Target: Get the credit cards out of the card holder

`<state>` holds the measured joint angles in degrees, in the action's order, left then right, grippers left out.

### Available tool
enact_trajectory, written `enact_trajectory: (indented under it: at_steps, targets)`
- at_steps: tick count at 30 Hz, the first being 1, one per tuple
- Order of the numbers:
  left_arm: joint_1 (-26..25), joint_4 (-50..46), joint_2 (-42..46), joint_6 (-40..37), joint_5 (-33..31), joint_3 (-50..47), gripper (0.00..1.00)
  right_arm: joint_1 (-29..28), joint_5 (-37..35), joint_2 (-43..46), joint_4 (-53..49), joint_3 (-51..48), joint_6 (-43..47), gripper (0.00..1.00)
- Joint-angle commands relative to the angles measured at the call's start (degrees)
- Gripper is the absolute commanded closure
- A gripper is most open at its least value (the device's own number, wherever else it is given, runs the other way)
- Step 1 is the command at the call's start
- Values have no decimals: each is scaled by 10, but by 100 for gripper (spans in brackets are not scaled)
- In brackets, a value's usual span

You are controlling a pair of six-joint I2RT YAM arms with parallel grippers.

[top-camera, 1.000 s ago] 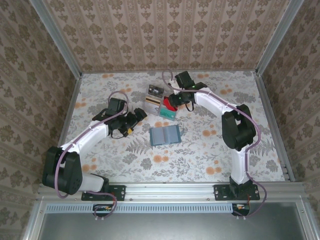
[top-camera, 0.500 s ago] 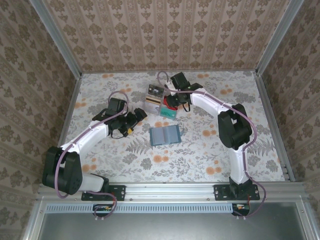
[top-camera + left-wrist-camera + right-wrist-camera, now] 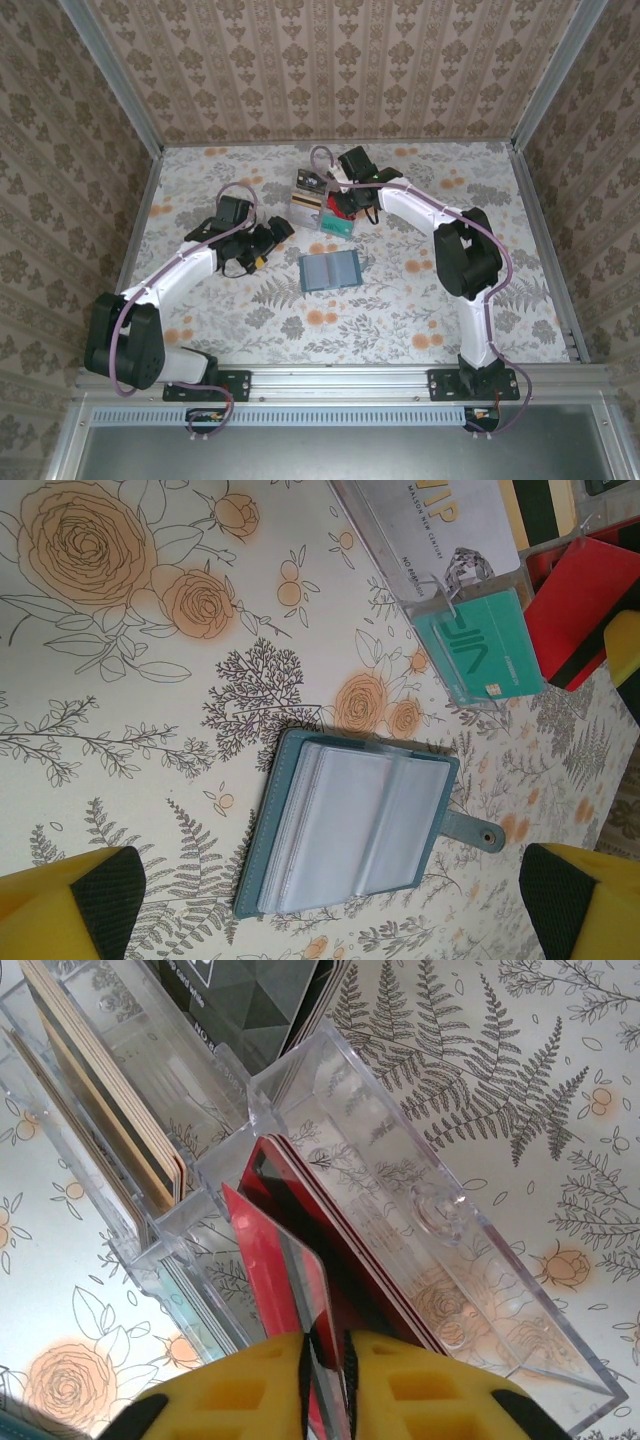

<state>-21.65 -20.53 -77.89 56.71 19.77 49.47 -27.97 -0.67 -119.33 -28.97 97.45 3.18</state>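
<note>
The left gripper (image 3: 272, 243) has its jaws spread as wide as they go and holds nothing. Its yellow fingers (image 3: 75, 905) sit at the two bottom corners of the left wrist view, well apart and above the table (image 3: 200, 170). Between them lies the holder (image 3: 355, 830), flat on the table and opened like a book. Its clear sleeves face up and a snap strap sticks out at one side. I cannot tell whether any card is in the sleeves. From above, the holder is a plain blue rectangle between the two arms, just on the near side of the tray (image 3: 447, 583). In the left wrist view the tray holds a silver card (image 3: 455, 520) standing upright, a teal card (image 3: 485, 655) and a red card (image 3: 580, 605). The right gripper (image 3: 325, 1365) has its jaws nearly together, pinching the top edge of the red card. That card stands upright in a tray compartment. The right wrist view shows this pinch close up, with a black card (image 3: 250, 1000) in a compartment beyond. A stack of tan-edged cards (image 3: 110, 1110) stands to the left of the red card. From above, the right gripper hangs over the tray and its jaws cannot be made out.
</note>
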Motion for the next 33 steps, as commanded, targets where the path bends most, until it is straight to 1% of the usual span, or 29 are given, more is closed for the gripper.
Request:
enact_trajectory:
  at_steps: [1, 6, 11, 15, 19, 26, 33]
  targets:
    - [0, -4, 8, -12, 8, -6, 0, -2, -4, 10, -13, -4, 25, 87]
    - [0, -4, 10, -12, 6, -7, 0, -2, 12, 33, -9, -15, 60, 96]
    - [0, -5, 12, -13, 5, -9, 0, -2, 26, 63, -13, -22, 97, 100]
    - [1, -6, 12, -13, 3, -10, 0, -2, 39, 87, -15, -24, 130, 100]
    - [0, -5, 12, -14, 3, -11, 0, -2, 32, 94, -22, -17, 149, 100]
    - [0, -6, 13, -15, 6, -10, 0, -2, -8, 74, -29, 6, 183, 100]
    - [0, -7, 12, -13, 5, -10, 0, 1, -28, 54, -27, 15, 228, 100]
